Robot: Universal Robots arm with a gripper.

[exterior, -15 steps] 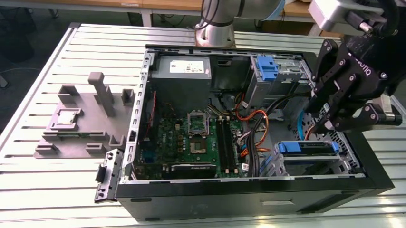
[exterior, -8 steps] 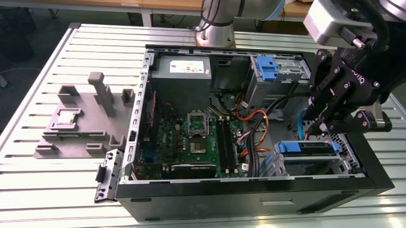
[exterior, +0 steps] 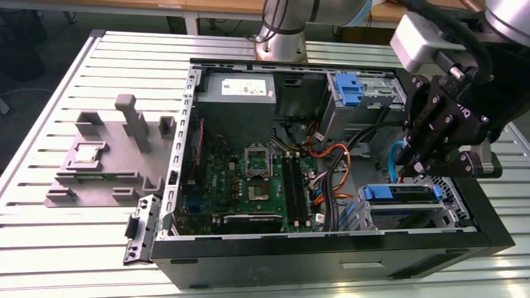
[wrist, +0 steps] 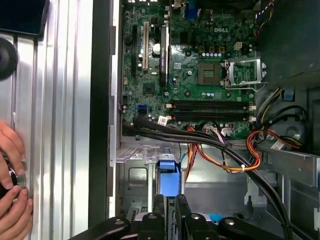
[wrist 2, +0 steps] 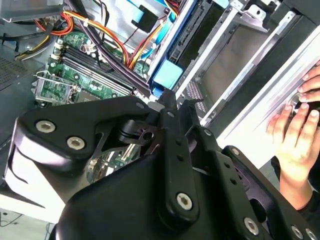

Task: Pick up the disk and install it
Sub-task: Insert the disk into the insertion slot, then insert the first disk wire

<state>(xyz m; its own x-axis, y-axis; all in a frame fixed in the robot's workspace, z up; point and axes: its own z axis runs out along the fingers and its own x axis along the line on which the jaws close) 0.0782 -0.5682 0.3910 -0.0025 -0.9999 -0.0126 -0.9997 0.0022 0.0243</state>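
Hovering our claw (exterior: 411, 166) right above the disk (exterior: 401, 194), which sits in its bay just below; claw's clenched on nothing, we reckon.

A silver slatted aluminium table (exterior: 91, 242) carries an open black desktop computer case (exterior: 331, 264) across its middle. A grey moulded plastic fixture (exterior: 108, 180) sits beside it, nearer the surface's edge at the exterior view's left.
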